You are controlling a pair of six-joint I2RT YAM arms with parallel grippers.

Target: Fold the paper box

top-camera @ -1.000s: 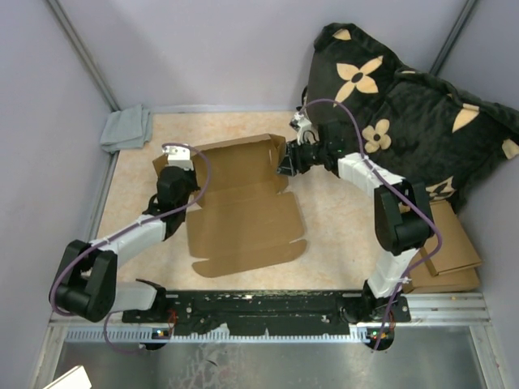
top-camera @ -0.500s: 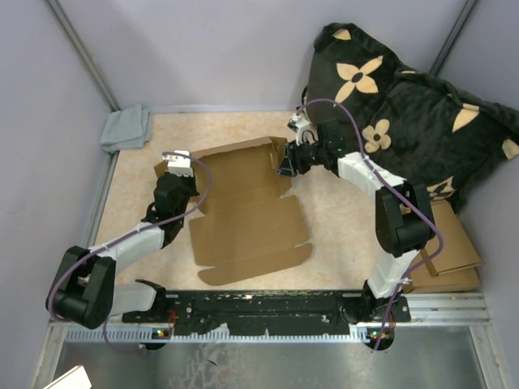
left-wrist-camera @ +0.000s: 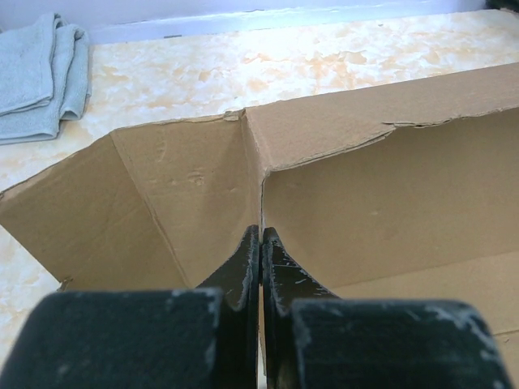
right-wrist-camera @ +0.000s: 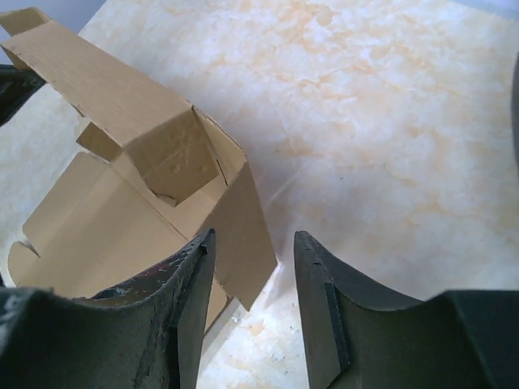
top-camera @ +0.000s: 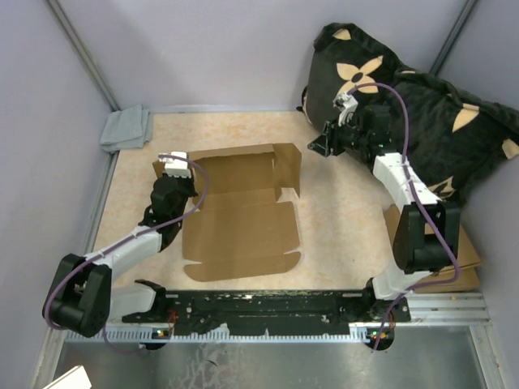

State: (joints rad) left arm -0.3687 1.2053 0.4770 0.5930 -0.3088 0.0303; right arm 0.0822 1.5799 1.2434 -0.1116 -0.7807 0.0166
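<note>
The paper box is a brown die-cut sheet lying open on the table, with its back wall and right side flap standing up. My left gripper is at the box's back left corner. In the left wrist view it is shut on a thin upright cardboard edge of the box. My right gripper is open and empty, to the right of the box and apart from it. In the right wrist view it looks down on the box's corner and side flap.
A black cushion with tan flowers leans at the back right, just behind my right arm. Stacked thicker cardboard pieces lie at the right edge. A folded grey cloth lies in the back left corner. Grey walls enclose the table.
My right gripper has moved away from the box's right flap and drawn back to the right, towards the cushion. The flap stays upright. My left gripper still holds the left corner.
</note>
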